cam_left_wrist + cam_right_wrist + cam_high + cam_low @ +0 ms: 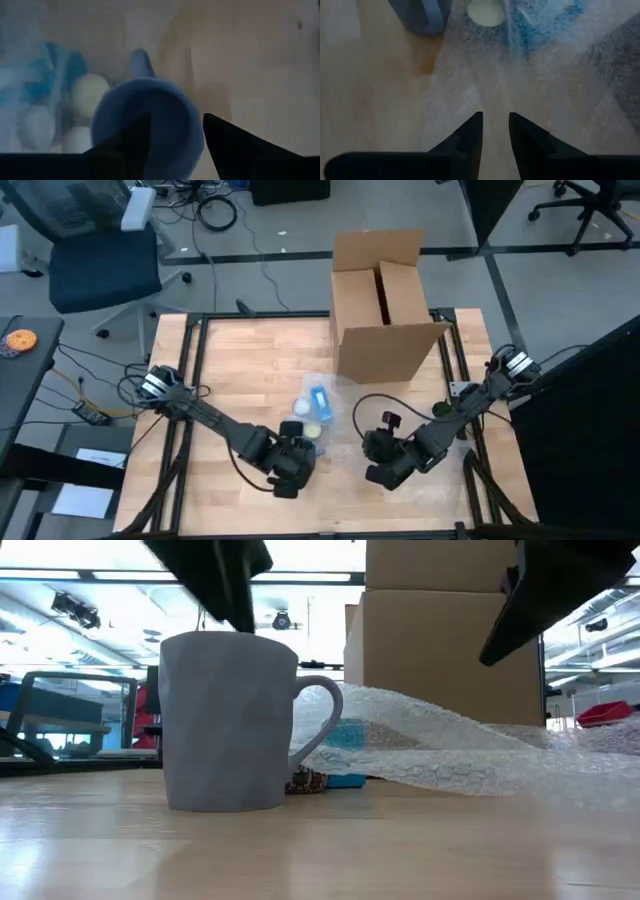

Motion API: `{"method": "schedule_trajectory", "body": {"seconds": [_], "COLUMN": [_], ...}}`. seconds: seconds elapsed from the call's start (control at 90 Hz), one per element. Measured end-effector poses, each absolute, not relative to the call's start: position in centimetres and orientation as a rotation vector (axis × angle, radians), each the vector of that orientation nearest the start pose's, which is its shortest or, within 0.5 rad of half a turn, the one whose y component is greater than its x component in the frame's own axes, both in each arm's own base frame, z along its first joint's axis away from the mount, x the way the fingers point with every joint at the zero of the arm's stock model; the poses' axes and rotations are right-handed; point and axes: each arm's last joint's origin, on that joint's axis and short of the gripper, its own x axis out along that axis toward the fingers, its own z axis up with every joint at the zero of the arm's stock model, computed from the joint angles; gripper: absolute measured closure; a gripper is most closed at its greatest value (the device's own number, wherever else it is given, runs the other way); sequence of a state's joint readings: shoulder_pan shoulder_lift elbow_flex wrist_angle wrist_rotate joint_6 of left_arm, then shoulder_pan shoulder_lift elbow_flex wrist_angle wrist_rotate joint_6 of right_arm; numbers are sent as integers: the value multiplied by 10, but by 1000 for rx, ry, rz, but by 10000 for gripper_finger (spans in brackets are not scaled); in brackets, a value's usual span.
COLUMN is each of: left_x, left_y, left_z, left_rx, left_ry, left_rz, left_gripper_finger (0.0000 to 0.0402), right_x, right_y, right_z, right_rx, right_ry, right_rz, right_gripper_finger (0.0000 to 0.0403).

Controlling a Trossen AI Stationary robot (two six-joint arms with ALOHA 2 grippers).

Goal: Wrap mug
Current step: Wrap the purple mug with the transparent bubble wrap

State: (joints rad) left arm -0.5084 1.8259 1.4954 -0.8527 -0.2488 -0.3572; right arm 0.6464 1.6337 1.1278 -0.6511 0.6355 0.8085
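A grey-blue mug (pixel 228 720) stands upright on the wooden table, with its handle (pixel 325 715) toward a sheet of bubble wrap (pixel 450 745) that lies crumpled beside it. My left gripper (pixel 175 137) is open just above the mug (pixel 150 120). One finger is over the mug's opening and the other is outside its wall. My right gripper (pixel 496 127) hovers over the flat edge of the bubble wrap (pixel 540 65) with a narrow gap between its fingers and nothing in it. In the high view the left gripper (pixel 296 452) and the right gripper (pixel 374 454) face each other near the table's front. My left gripper comes at the mug from above, its fingers straddling the rim (pixel 197 125) about a quarter turn from the handle. I cannot tell whether either finger touches the rim. The mug stands on the table.
An open cardboard box (pixel 385 310) stands at the far side of the table. A blue item (pixel 320 398) and pale balls (pixel 301 408) lie under the bubble wrap. Bare wood lies to the left of the mug and along the front edge.
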Motion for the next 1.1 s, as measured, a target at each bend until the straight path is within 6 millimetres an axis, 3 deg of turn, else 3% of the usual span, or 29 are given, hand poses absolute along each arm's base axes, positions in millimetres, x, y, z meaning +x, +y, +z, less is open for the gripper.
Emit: {"method": "schedule_trajectory", "body": {"seconds": [0.256,0.489,0.622,0.811,1.1], "left_x": [330,336,337,336,334], "left_y": [-169,-160,-157,-157,-173], "left_z": [225,221,221,221,231], "left_rx": [99,48,9,61,98], "left_ry": [1135,1104,1109,1113,1075], "left_rz": [-61,18,45,13,-44], "left_gripper_finger": [234,240,281,385,394], "right_x": [265,271,272,280,293], "right_y": [178,179,177,176,175], "right_z": [218,219,214,209,208], "right_rx": [71,-5,-10,31,53], "right_ry": [820,681,667,619,510], "right_rz": [-347,-371,-370,-292,-104], "right_gripper_finger": [331,331,331,331,307]}}
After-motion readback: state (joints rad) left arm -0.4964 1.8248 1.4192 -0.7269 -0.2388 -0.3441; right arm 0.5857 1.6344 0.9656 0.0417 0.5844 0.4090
